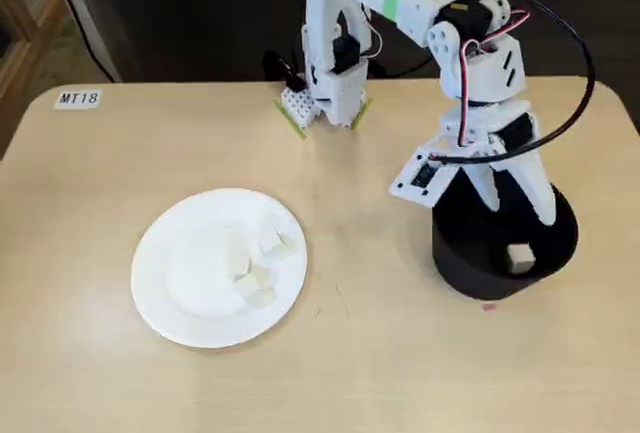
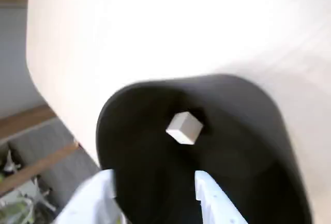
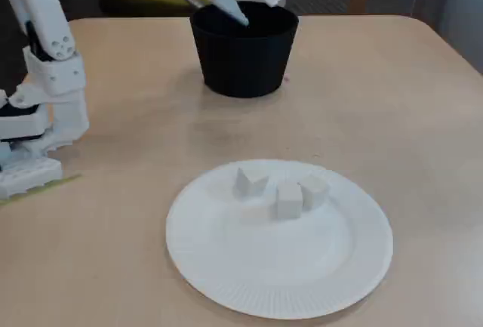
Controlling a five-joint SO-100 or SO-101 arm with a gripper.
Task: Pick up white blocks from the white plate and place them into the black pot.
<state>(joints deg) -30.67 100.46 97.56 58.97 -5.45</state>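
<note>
The black pot (image 1: 470, 263) stands on the right of the table in a fixed view. My gripper (image 1: 515, 208) hangs over the pot's mouth, open, with nothing between its fingers. One white block (image 1: 519, 258) is inside the pot, free of the fingers. The wrist view looks down past the gripper (image 2: 155, 182) into the pot (image 2: 248, 131), with that block (image 2: 184, 128) against the dark inside. Three more white blocks (image 3: 279, 189) sit close together on the white plate (image 3: 279, 266), which lies left of centre (image 1: 160, 283). The other fixed view shows the pot (image 3: 243, 55) at the back.
The arm's white base (image 1: 330, 83) is fixed at the table's far edge, and shows at the left (image 3: 38, 115) in the other fixed view. A label reading MT18 (image 1: 78, 98) is stuck near the far left corner. Bare wood lies between plate and pot.
</note>
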